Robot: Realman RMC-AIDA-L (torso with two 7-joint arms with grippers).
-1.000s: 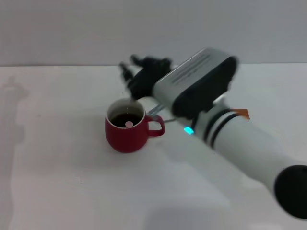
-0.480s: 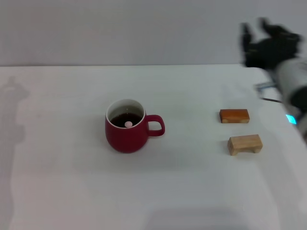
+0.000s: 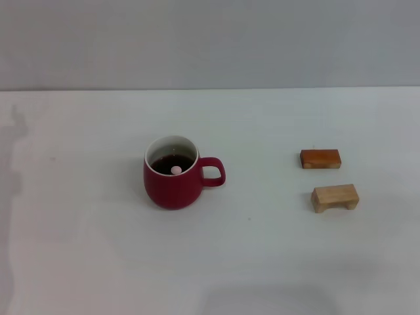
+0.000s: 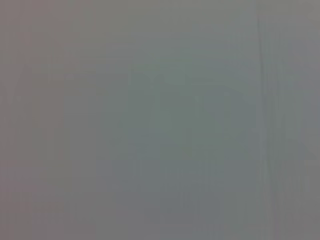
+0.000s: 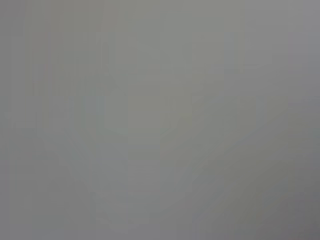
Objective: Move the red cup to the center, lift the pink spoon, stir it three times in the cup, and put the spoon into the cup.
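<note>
Head view: the red cup (image 3: 173,178) is seen upright on the white table (image 3: 79,249), left of middle, handle toward the robot's right. The pink spoon (image 3: 176,170) is seen only as a pink tip in the dark liquid. Two wooden blocks (image 3: 321,159) (image 3: 335,197) lie close together to the right. No gripper is seen here, so neither one's state can be told.

Left wrist view: only blank grey is shown.

Right wrist view: only blank grey is shown.

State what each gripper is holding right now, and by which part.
Nothing is held in view: neither gripper appears in any picture. The squat dark-red ceramic mug stands alone on the white tabletop, a small pale pink tip showing in its dark liquid.
</note>
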